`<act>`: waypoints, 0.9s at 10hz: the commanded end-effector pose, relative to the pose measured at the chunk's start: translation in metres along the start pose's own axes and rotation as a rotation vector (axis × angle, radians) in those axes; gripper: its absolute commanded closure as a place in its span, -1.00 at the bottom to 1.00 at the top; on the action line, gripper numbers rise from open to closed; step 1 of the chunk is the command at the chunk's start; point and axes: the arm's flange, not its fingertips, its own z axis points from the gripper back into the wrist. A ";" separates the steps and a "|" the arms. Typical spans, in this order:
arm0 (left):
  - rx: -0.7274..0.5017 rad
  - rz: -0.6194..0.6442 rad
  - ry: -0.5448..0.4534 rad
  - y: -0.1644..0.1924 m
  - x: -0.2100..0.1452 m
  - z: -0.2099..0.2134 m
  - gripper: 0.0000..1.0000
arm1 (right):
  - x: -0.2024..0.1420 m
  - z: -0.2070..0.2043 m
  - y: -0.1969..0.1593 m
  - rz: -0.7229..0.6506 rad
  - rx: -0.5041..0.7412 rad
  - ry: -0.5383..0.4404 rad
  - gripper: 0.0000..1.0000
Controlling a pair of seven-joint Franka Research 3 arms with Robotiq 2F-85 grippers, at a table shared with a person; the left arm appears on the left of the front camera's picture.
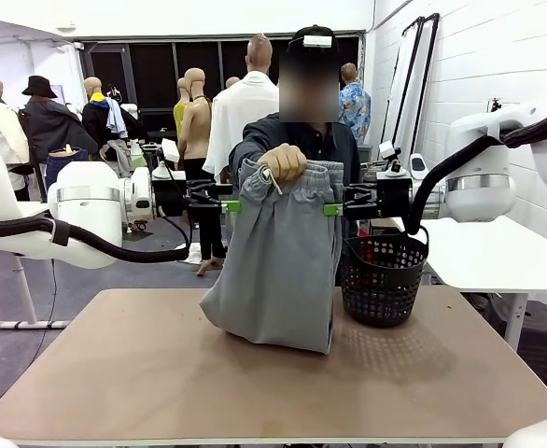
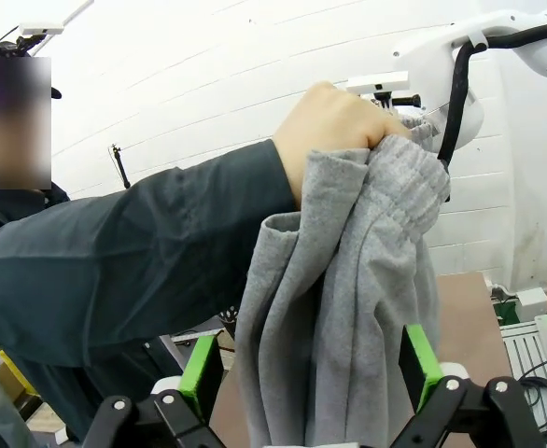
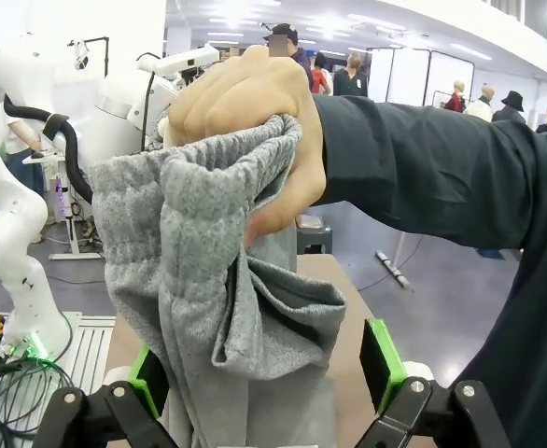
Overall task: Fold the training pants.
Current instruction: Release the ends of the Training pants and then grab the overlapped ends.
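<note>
Here the front view is giving the whole layout: a person's hand (image 1: pixel 283 163) is gripping the bunched waistband (image 1: pixel 318 174) of the light grey training pants (image 1: pixel 278 271) and holding them up over the bench (image 1: pixel 161 373). The cloth is hanging down and its lower end is resting on the bench top, just beside a black mesh basket (image 1: pixel 383 280). A white drawstring (image 1: pixel 272 177) is dangling below the hand. The left gripper (image 1: pixel 231 204) is reaching in level at one side of the waistband and the right gripper (image 1: pixel 332 208) at the other, both arms stretching out horizontally. The wrist views are adding what the front view is hiding: in each, the green-padded fingers (image 2: pixel 202 373) are standing spread wide with grey cloth hanging between them, not pinching it, though whether the pads are touching the cloth cannot be told. The person's dark sleeve (image 3: pixel 423 168) is extending straight out to the clenched fist.
</note>
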 end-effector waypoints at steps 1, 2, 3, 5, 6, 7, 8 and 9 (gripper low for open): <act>0.006 0.007 -0.016 -0.002 -0.010 -0.009 -1.00 | -0.001 -0.005 0.000 -0.028 0.000 -0.032 -1.00; -0.012 0.012 -0.018 -0.001 -0.011 -0.013 -1.00 | -0.001 -0.005 0.001 -0.032 0.005 -0.036 -1.00; -0.038 0.022 -0.024 -0.001 -0.012 -0.016 -1.00 | -0.001 -0.004 0.002 -0.037 0.017 -0.039 -1.00; -0.104 0.047 -0.050 0.003 -0.013 -0.016 -1.00 | -0.001 -0.001 0.003 -0.059 0.057 -0.040 -1.00; -0.120 0.053 -0.057 0.005 -0.013 -0.016 -1.00 | -0.001 0.000 0.004 -0.066 0.079 -0.038 -1.00; -0.136 0.057 -0.057 0.006 -0.012 -0.018 -1.00 | 0.000 0.002 0.004 -0.072 0.092 -0.031 -1.00; -0.162 0.055 -0.046 0.007 -0.011 -0.020 -1.00 | 0.000 0.003 0.005 -0.069 0.095 -0.020 -1.00; -0.196 0.058 -0.031 0.009 -0.010 -0.019 -1.00 | -0.001 0.004 0.006 -0.066 0.106 -0.004 -1.00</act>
